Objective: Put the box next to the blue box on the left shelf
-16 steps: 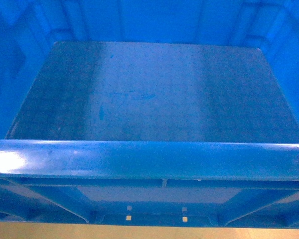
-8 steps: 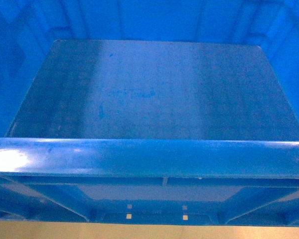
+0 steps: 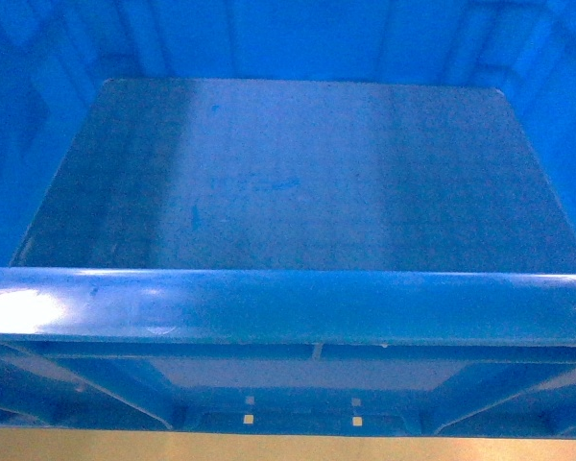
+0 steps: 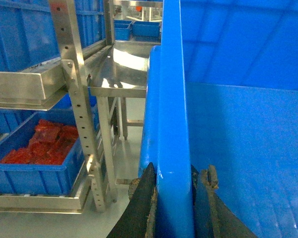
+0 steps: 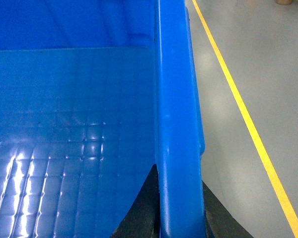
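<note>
A large bright-blue plastic box [image 3: 298,173] fills almost the whole head view, seen from above and slightly behind its near wall. Its smooth, empty floor takes up the upper and middle part of the frame; its thick rolled rim crosses the lower third from edge to edge, with the ribbed outer wall beneath it.

Compared with a second ago, the rim sits almost exactly where it was, shifting only a touch up and then back down. The pale floor strip along the bottom edge looks much the same. I judge the box is being carried steadily, with no tipping, and has not yet been set down.

In the left wrist view, the left gripper [image 4: 175,198] appears at the bottom centre, its two dark fingers closed on the box's side rim, one outside and one inside the wall. To the left in that frame stands a metal shelf rack [image 4: 82,99] holding other blue crates [image 4: 25,29], and a lower crate of red items [image 4: 37,153]. In the right wrist view, the right gripper [image 5: 176,208] at the bottom centre likewise clamps the opposite rim, beside grey floor with a yellow line [image 5: 243,114].

The box's long axis seems to run left to right across the head view, between the two grippers, opening upward and level.
</note>
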{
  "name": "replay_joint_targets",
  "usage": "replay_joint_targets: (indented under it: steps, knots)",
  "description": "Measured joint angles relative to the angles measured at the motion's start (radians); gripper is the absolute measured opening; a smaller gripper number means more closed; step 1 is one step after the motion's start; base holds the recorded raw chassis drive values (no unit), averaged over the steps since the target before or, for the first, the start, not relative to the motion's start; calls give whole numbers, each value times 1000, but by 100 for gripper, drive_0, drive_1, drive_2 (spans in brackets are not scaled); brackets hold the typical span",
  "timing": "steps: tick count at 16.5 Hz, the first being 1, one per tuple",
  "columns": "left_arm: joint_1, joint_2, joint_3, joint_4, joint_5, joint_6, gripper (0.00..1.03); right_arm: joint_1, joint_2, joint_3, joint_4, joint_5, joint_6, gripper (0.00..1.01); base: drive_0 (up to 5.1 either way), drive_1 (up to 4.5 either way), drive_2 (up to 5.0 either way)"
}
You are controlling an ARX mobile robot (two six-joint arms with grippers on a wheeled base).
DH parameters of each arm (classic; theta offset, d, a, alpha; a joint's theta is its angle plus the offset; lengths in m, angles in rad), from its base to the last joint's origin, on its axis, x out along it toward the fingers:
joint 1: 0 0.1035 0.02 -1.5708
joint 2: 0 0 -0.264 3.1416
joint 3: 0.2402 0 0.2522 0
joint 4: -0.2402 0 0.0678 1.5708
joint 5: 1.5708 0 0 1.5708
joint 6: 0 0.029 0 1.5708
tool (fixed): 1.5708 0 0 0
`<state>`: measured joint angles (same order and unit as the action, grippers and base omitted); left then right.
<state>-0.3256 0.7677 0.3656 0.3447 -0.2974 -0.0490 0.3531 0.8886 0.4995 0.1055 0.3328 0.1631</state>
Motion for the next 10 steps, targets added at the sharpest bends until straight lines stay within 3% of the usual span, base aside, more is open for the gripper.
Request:
replay_joint_targets:
  steps: [10]
  knots:
    - [0, 0, 0, 0, -2, -1, 9, 0, 0, 0, 0, 0, 0, 9, -498, 247, 247]
